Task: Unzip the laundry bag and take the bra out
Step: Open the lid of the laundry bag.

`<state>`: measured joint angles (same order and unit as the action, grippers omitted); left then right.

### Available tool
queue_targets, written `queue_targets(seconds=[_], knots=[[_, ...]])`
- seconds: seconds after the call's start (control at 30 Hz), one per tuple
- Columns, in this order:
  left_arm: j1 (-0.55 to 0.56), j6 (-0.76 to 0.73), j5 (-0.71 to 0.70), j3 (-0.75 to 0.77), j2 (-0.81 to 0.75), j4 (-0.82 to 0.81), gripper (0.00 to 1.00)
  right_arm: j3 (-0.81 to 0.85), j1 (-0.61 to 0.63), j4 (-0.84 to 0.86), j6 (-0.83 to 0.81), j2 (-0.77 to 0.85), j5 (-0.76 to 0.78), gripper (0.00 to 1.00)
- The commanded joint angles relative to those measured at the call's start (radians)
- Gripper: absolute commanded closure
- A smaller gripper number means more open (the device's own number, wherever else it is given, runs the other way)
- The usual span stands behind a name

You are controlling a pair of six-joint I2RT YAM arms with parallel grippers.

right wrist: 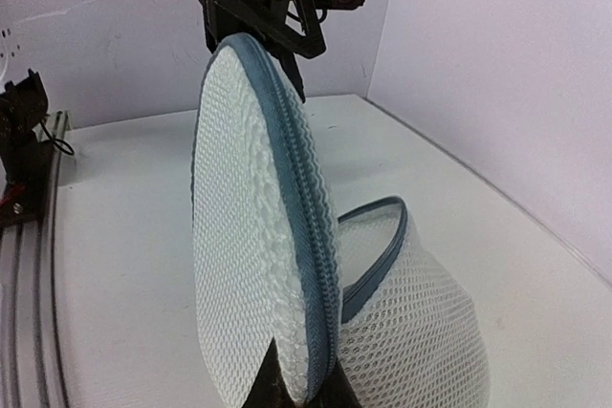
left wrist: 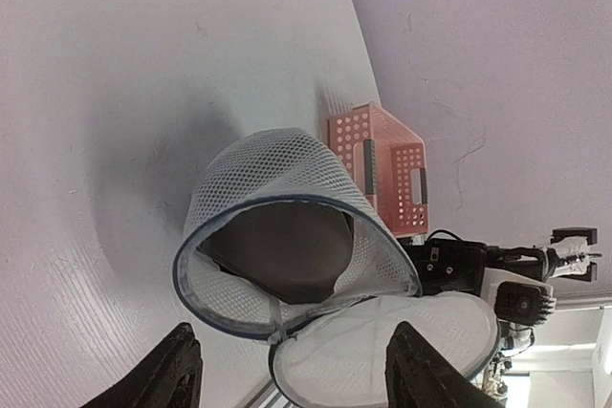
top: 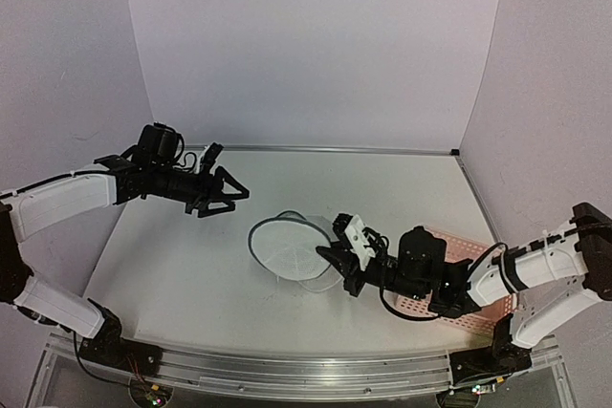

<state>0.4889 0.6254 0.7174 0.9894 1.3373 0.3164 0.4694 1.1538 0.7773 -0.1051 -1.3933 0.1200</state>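
Observation:
The laundry bag (top: 282, 241) lies on its side mid-table, unzipped, with its mouth toward my left gripper. In the left wrist view the bag (left wrist: 258, 164) gapes open, and a dark brown rounded shape, apparently the bra (left wrist: 287, 250), lies inside. The round lid (left wrist: 392, 351) hangs open at the hinge. My right gripper (top: 327, 255) is shut on the lid's zipper rim; in its own view the fingertips (right wrist: 301, 394) pinch the lid (right wrist: 258, 236) upright beside the bag body (right wrist: 421, 332). My left gripper (top: 229, 196) is open and empty, raised left of the bag, its jaws framing the bag's mouth (left wrist: 301, 379).
A pink perforated basket (top: 469, 308) sits at the right under my right arm and shows behind the bag in the left wrist view (left wrist: 382, 164). White walls enclose the table on three sides. A metal rail (top: 287, 365) runs along the near edge.

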Motion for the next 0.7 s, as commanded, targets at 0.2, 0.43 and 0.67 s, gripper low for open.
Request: queue_targets(seconds=[0.2, 0.43, 0.67], knots=[[-0.003, 0.022, 0.055, -0.015, -0.087, 0.015, 0.32, 0.047, 0.131, 0.398, -0.469, -0.122, 0.330, 1.00], [-0.001, 0.055, 0.080, -0.036, -0.119, 0.012, 0.31, 0.090, 0.174, 0.517, -0.615, -0.239, 0.433, 1.00], [-0.001, 0.126, 0.101, -0.132, -0.180, -0.004, 0.29, 0.137, 0.209, 0.713, -0.779, -0.387, 0.549, 1.00]])
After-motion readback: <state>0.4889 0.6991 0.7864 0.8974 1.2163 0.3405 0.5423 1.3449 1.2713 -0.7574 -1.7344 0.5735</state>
